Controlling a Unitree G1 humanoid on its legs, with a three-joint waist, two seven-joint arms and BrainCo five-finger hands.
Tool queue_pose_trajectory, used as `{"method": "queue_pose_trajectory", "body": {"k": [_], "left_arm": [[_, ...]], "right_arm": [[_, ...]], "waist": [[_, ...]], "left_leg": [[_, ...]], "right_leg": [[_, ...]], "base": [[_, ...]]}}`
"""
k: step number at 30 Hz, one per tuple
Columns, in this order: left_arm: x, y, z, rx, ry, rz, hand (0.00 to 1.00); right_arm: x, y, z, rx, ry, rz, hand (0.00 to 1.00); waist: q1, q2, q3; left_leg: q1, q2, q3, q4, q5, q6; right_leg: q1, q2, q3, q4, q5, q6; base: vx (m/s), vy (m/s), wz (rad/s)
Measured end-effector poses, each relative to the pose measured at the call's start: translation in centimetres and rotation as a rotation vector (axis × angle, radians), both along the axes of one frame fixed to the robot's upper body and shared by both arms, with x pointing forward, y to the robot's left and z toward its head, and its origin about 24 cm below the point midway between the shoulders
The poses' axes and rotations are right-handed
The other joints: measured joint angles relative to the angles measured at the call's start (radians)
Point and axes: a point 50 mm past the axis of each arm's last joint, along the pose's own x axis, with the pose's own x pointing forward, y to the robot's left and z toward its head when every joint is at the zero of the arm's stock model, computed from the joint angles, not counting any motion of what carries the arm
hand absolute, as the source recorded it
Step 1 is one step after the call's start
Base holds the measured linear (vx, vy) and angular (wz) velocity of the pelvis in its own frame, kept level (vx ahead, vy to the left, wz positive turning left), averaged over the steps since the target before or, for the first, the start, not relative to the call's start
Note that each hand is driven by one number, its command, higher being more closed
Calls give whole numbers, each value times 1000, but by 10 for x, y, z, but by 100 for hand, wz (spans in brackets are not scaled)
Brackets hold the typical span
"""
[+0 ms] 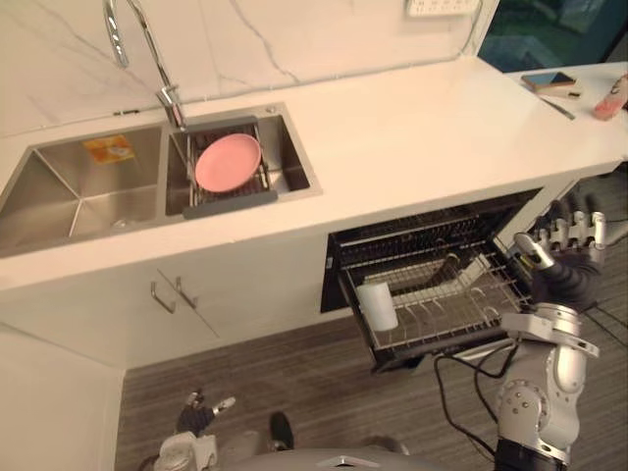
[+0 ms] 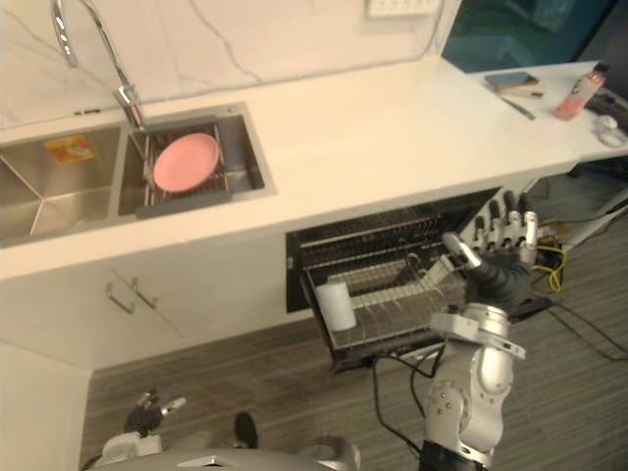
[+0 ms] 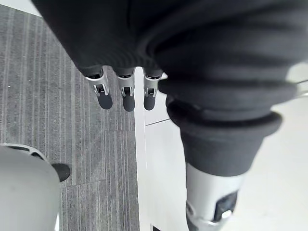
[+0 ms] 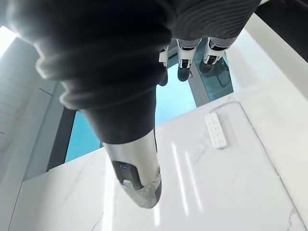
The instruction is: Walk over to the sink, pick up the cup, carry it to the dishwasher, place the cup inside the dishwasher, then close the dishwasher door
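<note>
Our right robot hand [image 1: 567, 257] stands empty beside the rack [image 1: 461, 306], fingers straight and apart; the left robot hand [image 1: 196, 416] hangs low, fingers also relaxed. We find the cup [image 1: 376, 305] on its side in the rack. Placing looks done; closing the dishwasher [image 1: 422, 231] is left.

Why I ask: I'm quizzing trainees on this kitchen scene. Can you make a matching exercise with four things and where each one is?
Things:
1. white cup
2. pink plate
3. pink bottle
4. right hand

Places or states:
A. at the far right end of the countertop
B. raised with fingers straight, beside the dishwasher rack
C. in the pulled-out dishwasher rack
D. in the drainer set in the right sink basin

Pairs: 1-C, 2-D, 3-A, 4-B
</note>
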Motion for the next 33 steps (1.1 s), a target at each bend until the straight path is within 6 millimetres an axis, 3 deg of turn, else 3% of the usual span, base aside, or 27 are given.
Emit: {"method": "queue_pose_trajectory", "body": {"k": [1,2,4,6,7,8,10,11,14,15,16,23,27,30,33], "left_arm": [[2,0,0,10,2,-36,0],[3,2,1,15,10,-50,0],[6,7,1,19,20,-70,0],[5,5,1,24,26,-100,0],[6,4,1,26,25,-111,0],[5,2,0,22,33,-111,0],[1,-3,-1,11,38,-122,0],[-2,-7,-3,6,49,-137,0],[-6,-12,-4,-7,59,-140,0],[-6,-12,-4,-7,59,-140,0],[-8,-12,-5,4,71,-179,0],[-9,-10,-5,4,73,-162,0],[-12,-4,-6,-20,71,-54,0],[-19,4,-7,-43,82,63,0],[-27,16,-9,-47,100,200,0]], "right_arm": [[-1,0,0,-2,1,-1,0],[-2,0,0,-6,1,-4,0],[-3,0,0,-8,-1,-1,0],[-4,0,5,-21,-28,10,0],[-5,2,9,-29,-51,27,0],[-5,3,13,-27,-78,46,0],[-5,3,13,-22,-83,50,0],[-3,4,16,-22,-94,52,0],[-1,4,18,-30,-97,54,0],[-1,4,19,-32,-97,56,0],[10,17,25,-50,-113,126,0],[13,21,22,-43,-103,148,0],[17,31,18,-34,-85,196,0],[23,35,3,-42,9,205,0],[28,38,-9,-173,134,151,0]], "waist": [[-18,-8,-8],[-19,-26,-10],[-18,-66,-25],[-17,-74,-30],[-17,-77,-32],[-22,-83,-44],[-16,-52,-60],[-18,-17,-68],[-18,3,-77],[-18,2,-77],[-21,0,-79],[-16,-1,-79],[5,-1,-79],[11,-7,-82],[31,-12,-84]], "left_leg": [[19,10,-45,-14,2,4],[34,11,-70,-27,18,0],[45,11,-107,-27,16,-7],[60,10,-126,-24,7,-21],[66,3,-126,-19,-3,-35],[79,-4,-128,-7,-26,-42],[77,8,-132,3,-45,-61],[76,22,-134,3,-56,-55],[95,37,-132,-18,-56,-56],[97,38,-132,-20,-56,-56],[127,48,-121,-59,-39,-56],[126,48,-122,-59,-38,-56],[120,48,-127,-62,-34,-58],[110,46,-155,-85,-18,-58],[106,46,-187,-114,3,-66]], "right_leg": [[-15,63,62,-9,-56,52],[-23,117,99,-78,-100,64],[-26,180,108,-210,-125,60],[-23,231,135,-345,-105,52],[-21,241,159,-409,-48,40],[-12,240,167,-451,30,39],[10,252,163,-494,40,36],[35,269,161,-545,63,34],[70,289,161,-596,79,28],[74,291,161,-599,80,27],[112,311,186,-659,114,21],[112,311,185,-660,115,21],[115,310,177,-678,124,21],[114,305,136,-691,125,22],[120,303,95,-709,127,22]], "base": [[263,-3,103],[335,-50,88],[278,-87,67],[169,-62,52],[212,-76,38],[206,-70,34],[162,-56,2],[123,-47,-14],[121,-65,-7],[43,-39,-2],[0,0,0],[0,0,0],[-2,-2,6],[-7,-11,32],[15,-5,34]]}}
